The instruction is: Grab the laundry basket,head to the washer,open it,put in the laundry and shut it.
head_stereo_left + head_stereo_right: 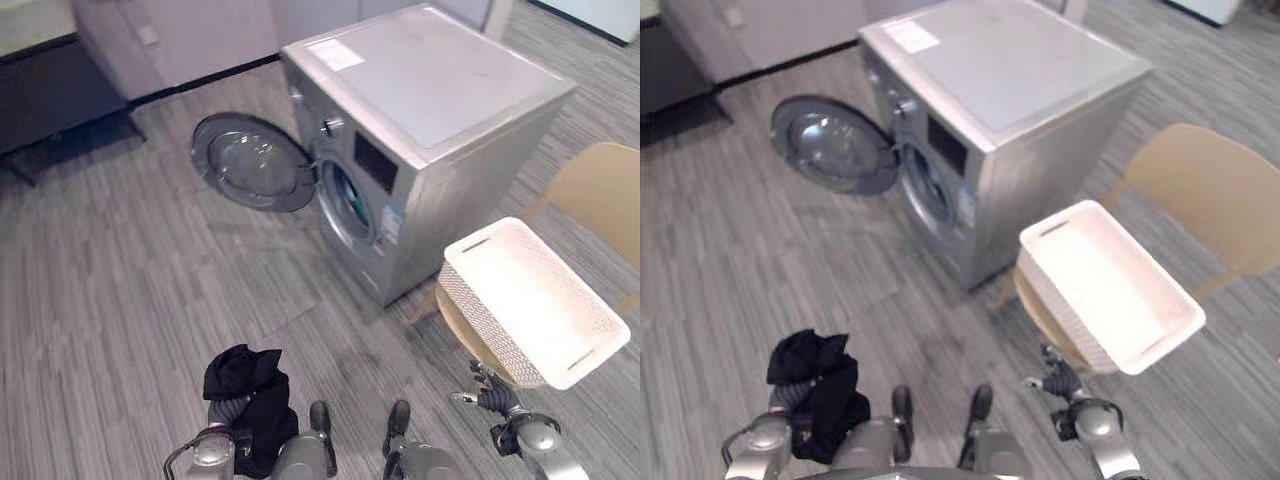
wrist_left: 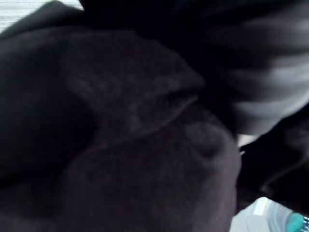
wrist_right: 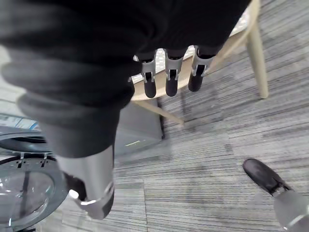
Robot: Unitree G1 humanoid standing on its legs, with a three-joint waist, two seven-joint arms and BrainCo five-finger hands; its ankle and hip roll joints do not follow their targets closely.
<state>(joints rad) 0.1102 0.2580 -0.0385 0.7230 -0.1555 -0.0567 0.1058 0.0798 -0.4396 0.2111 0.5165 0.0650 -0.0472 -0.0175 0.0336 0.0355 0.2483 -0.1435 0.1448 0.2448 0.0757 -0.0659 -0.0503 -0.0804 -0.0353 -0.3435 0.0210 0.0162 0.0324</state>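
Even, soft indoor light in head views; faint glare on flat top of silver front-loading washing machine. Left wrist view dim, blurred, black crumpled cloth out of focus. Right wrist view: near dark cover blurred.

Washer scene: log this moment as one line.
washer: door open | black laundry: on left hand | basket: empty, on chair | right hand: open, holding nothing

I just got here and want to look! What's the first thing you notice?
The silver washing machine stands in the middle with its round door swung wide open. A white laundry basket sits on a tan chair beside it, and the left hand is wrapped in dark clothing.
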